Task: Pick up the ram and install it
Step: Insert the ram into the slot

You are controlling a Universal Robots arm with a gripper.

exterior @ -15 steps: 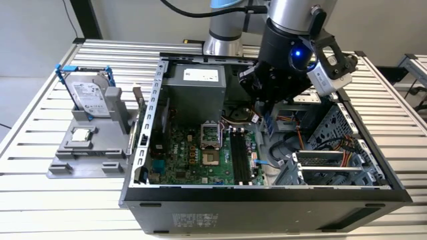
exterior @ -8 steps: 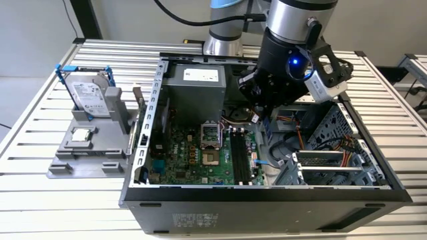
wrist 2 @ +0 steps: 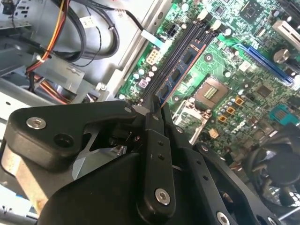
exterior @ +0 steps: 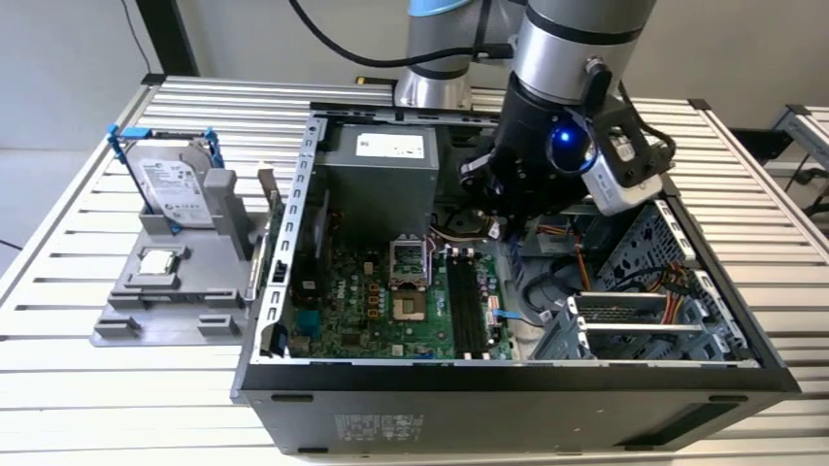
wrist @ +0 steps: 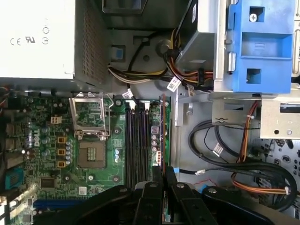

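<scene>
— how do the fingers (wrist: pixel 156 178) stand?
— pinching the ram (wrist: pixel 162 131) on its thin edge; the gripper (wrist: pixel 163 171) hangs low inside the computer case (exterior: pixel 518 388).
— and where is the ram?
— held lengthwise over the motherboard (exterior: pixel 376 301), parallel to the black slots (wrist: pixel 137 140) and just beside them; whether it touches the board cannot be told.
— farther out?
— a hard drive (exterior: pixel 175 189) stands in a grey holder (exterior: pixel 169 291) on the bench (exterior: pixel 78 388), beside the case.

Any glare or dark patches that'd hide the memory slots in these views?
First wrist view: power supply blown out white; slots evenly lit. Second wrist view: slots free of glare, sheen on bare case metal. Exterior view: dim under the arm, blue light glowing on it.
</scene>
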